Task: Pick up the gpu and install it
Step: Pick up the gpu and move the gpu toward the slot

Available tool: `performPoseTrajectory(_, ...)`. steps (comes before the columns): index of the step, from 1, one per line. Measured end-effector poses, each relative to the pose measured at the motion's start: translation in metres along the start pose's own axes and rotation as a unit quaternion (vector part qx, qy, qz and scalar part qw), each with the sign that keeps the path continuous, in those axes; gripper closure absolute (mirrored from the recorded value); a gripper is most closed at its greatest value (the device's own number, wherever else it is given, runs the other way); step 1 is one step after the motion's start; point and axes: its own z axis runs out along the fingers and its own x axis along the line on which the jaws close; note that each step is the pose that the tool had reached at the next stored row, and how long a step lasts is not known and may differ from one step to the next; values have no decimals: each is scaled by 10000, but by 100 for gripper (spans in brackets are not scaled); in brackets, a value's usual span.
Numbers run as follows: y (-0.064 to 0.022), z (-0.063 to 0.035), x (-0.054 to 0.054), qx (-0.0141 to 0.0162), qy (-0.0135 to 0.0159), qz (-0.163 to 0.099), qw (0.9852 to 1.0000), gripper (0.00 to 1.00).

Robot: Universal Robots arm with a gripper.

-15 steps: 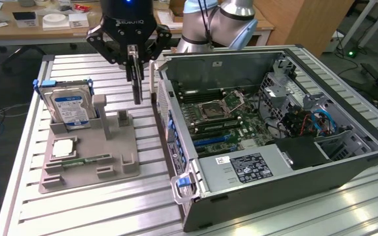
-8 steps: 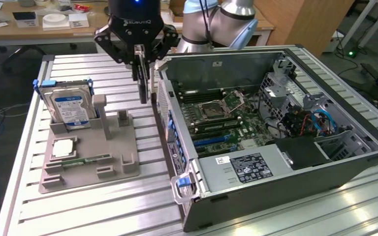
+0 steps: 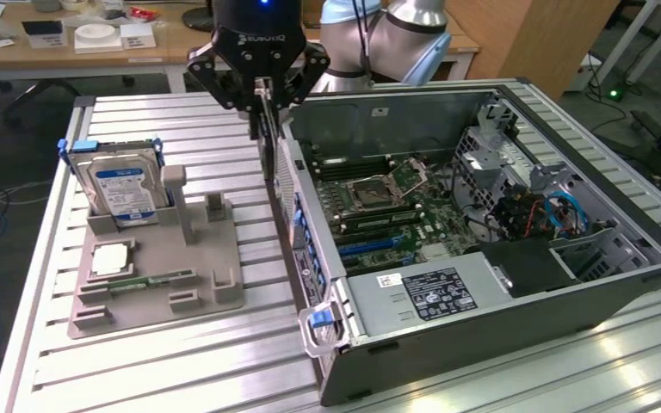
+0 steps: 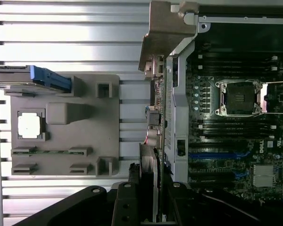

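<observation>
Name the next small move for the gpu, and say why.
Probably ease the gpu toward the exterior view's right, over the motherboard: the fingers hold it edge-on at the case wall, not yet above the blue slot.

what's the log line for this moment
gripper: jaws shut on gpu | gpu: upright, at edge of open computer case | hard drive: on tray

The gpu (image 3: 266, 138) shows edge-on, its faces hidden.
</observation>
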Motion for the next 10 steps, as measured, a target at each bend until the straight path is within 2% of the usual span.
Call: performPoseTrajectory(10,7,6,-268,0,0,13,10000,73)
